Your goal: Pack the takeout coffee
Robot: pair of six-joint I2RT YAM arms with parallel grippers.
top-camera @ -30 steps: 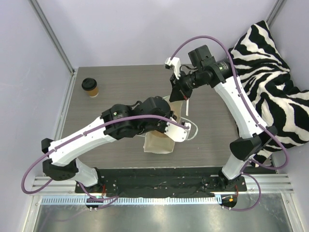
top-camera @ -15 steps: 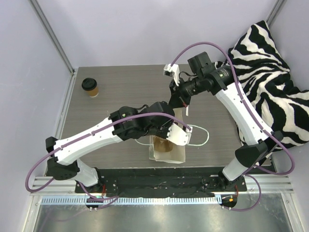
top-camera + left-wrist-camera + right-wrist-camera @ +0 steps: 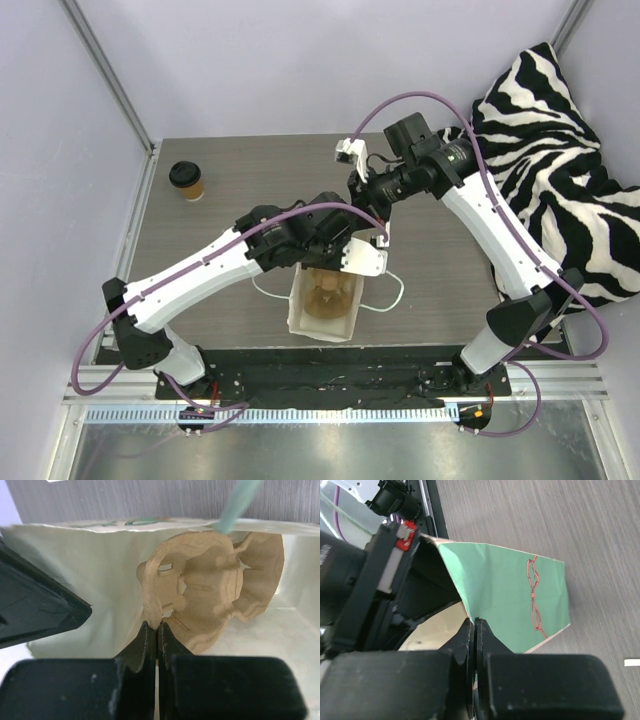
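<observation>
The takeout coffee (image 3: 187, 180), a tan cup with a black lid, stands upright at the table's far left, away from both arms. The mint-green paper bag (image 3: 300, 322) sits open near the front middle. A brown pulp carrier (image 3: 328, 300) is inside it. My left gripper (image 3: 330, 272) reaches into the bag mouth. In the left wrist view it (image 3: 158, 627) is shut on the carrier's (image 3: 210, 580) rim. My right gripper (image 3: 380, 212) is behind the bag. In the right wrist view it (image 3: 474, 622) is shut on the bag's (image 3: 520, 595) top edge.
A zebra-striped cloth (image 3: 560, 150) is heaped off the table's right side. White string handles (image 3: 395, 290) loop out on both sides of the bag. The grey wood table (image 3: 250, 170) is walled at the back and left. The arm bases stand along the near edge.
The left gripper has moved down and turned. The bag shifted with it, and its mouth still faces up with the carrier showing inside. The right gripper drifted slightly left.
</observation>
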